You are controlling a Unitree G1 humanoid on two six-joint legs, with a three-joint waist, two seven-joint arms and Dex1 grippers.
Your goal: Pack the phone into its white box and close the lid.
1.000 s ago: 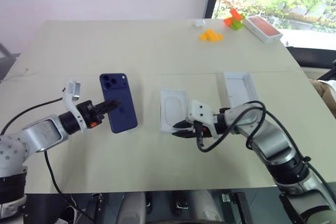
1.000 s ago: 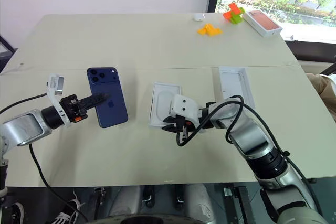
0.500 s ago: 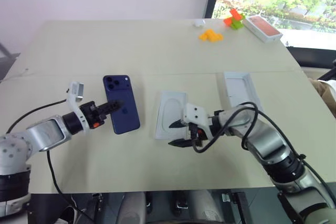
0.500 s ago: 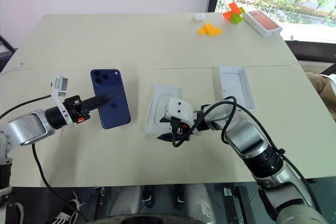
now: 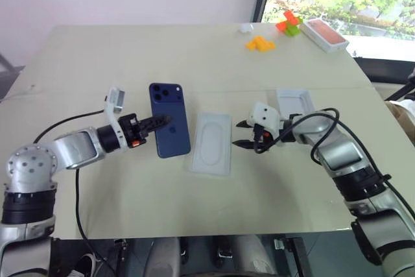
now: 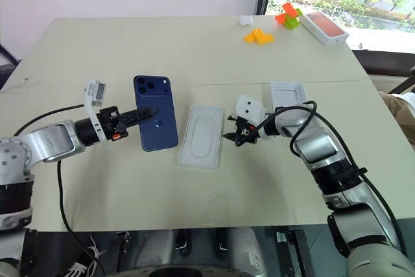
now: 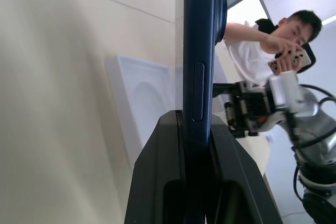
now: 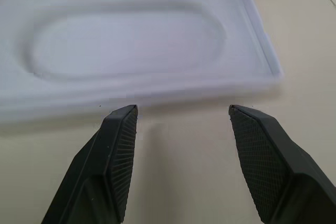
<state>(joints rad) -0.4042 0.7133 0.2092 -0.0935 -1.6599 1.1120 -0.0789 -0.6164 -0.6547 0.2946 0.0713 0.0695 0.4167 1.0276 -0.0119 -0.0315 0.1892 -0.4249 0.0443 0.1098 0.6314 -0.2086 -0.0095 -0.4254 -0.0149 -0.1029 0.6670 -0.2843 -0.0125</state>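
Hiding part of the phone (image 5: 168, 120), the left gripper (image 5: 159, 122) has its fingers clamped tight on the phone's middle, holding it upright above the table (image 5: 149, 56). At three o'clock of it lies a flat white insert (image 5: 213, 143); the right gripper (image 5: 244, 133) hovers beside that, fingers spread and empty. A white box (image 5: 295, 104) sits partly behind the right arm. An orange-topped box (image 5: 326, 35) and bright blocks (image 5: 260, 44) lie at the table's far edge by the window. A person (image 7: 252, 45) shows in the left wrist view.
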